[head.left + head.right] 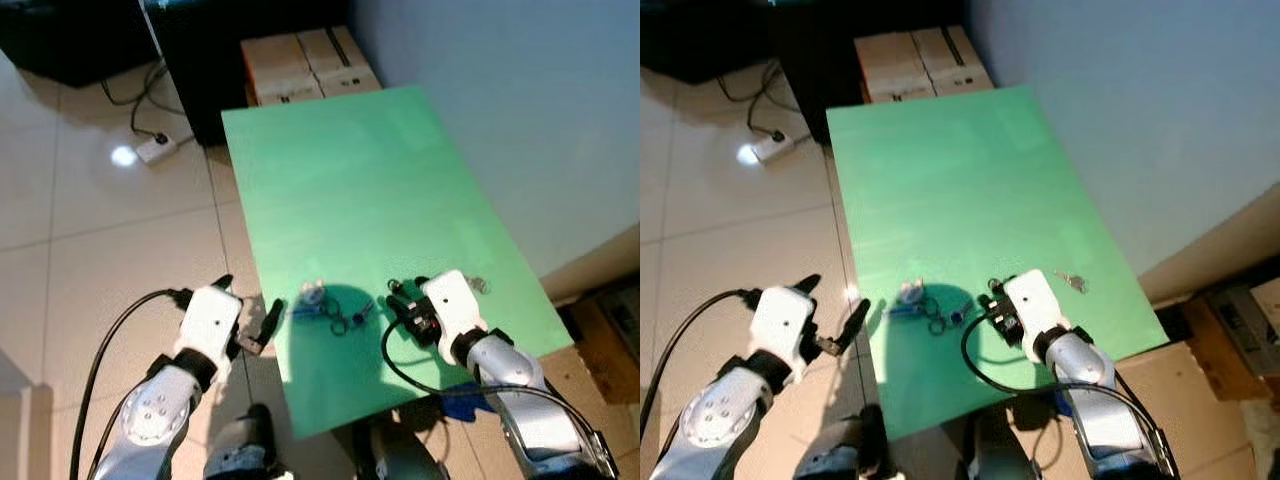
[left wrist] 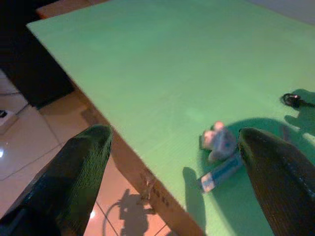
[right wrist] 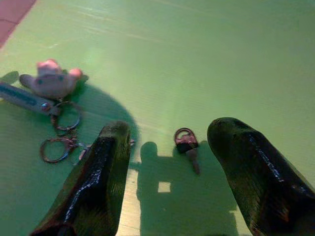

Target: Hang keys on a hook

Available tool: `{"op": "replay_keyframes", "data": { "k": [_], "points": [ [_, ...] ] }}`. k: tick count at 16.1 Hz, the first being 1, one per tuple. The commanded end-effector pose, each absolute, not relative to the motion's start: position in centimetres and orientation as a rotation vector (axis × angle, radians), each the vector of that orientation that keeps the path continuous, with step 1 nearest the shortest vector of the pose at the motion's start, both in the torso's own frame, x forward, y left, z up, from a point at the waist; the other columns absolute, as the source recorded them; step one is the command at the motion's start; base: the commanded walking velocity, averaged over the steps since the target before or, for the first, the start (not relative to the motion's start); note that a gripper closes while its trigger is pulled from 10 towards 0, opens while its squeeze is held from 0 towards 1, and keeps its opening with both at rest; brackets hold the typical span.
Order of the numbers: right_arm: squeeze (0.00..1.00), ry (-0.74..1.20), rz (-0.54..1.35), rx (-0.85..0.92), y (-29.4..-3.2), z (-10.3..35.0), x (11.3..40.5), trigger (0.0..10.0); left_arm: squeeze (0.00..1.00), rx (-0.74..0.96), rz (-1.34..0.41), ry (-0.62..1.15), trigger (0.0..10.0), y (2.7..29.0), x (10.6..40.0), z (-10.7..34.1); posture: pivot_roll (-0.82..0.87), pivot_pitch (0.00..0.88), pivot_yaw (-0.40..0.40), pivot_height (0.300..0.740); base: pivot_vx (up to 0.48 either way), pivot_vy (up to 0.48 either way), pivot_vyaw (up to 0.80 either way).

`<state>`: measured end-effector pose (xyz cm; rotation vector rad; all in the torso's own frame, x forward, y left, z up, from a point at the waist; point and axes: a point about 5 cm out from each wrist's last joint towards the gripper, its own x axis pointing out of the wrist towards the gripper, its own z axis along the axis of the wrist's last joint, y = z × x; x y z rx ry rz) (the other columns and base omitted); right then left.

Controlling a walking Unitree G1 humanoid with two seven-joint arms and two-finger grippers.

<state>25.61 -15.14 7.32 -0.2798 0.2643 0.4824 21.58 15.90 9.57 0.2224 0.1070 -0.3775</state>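
A key bunch [image 1: 330,306] lies near the front of the green table [image 1: 360,180]. It has a small grey-and-pink plush toy [image 3: 49,78], a blue tag [image 3: 22,96] and metal rings [image 3: 61,135]. My right gripper [image 1: 392,296] is low over the table just right of the bunch, open. A small dark-headed key [image 3: 187,142] lies on the table between its fingers [image 3: 106,167]. My left gripper [image 1: 248,300] hovers open past the table's left edge, pointing at the plush toy [image 2: 219,140]. A separate silver key [image 1: 478,285] lies behind the right gripper.
Cardboard boxes [image 1: 305,65] stand beyond the table's far end. A white power strip [image 1: 155,148] with cables lies on the tiled floor at the left. A pale wall [image 1: 520,100] runs along the table's right side. Another box [image 1: 610,330] sits at the lower right.
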Motion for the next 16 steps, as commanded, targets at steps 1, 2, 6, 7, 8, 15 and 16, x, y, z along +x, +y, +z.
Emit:
{"op": "replay_keyframes", "data": {
  "k": [1, 2, 6, 7, 8, 15, 16],
  "points": [
    [0.0, 0.255, 0.505, -0.267, -14.9, 7.4, 25.1, 10.0, 0.0, 0.224, -0.365, 0.111, 10.0, 16.1, 21.0, 10.0, -0.08, 0.322, -0.055, 0.74, 0.0, 0.0, 0.0],
    [0.0, 0.25, 0.52, -0.261, -14.8, 7.4, 25.2, 10.0, 0.0, 0.222, -0.353, 0.108, 10.0, 16.1, 21.0, 10.3, -0.08, 0.327, -0.059, 0.74, 0.0, 0.0, 0.0],
    [0.27, 0.264, 0.575, -0.256, -14.9, 7.4, 26.5, 10.0, 0.0, 0.23, -0.343, 0.11, 10.0, 16.1, 21.4, 10.4, -0.06, 0.317, -0.055, 0.74, 0.0, 0.0, 0.0],
    [1.0, 0.292, 0.648, -0.239, -14.7, 7.6, 26.9, 10.0, 0.0, 0.237, -0.345, 0.111, 10.0, 16.2, 21.5, 10.5, -0.06, 0.314, -0.047, 0.74, 0.0, 0.0, 0.0],
    [1.0, 0.315, 0.699, -0.235, -14.6, 7.7, 27.1, 10.0, 0.0, 0.24, -0.353, 0.112, 10.0, 16.2, 21.6, 10.5, -0.06, 0.314, -0.043, 0.74, 0.0, 0.0, 0.0],
    [1.0, 0.418, 0.963, -0.346, -14.5, 8.6, 31.3, 10.0, 0.0, 0.241, -0.437, 0.123, 10.0, 15.5, 21.4, 10.4, -0.06, 0.325, -0.032, 0.74, 0.0, 0.0, 0.0],
    [1.0, 0.421, 0.987, -0.354, -14.6, 8.9, 31.9, 10.0, 0.0, 0.237, -0.435, 0.126, 10.0, 15.5, 21.3, 10.4, -0.06, 0.333, -0.037, 0.74, 0.0, 0.0, 0.0]
  ]
}}
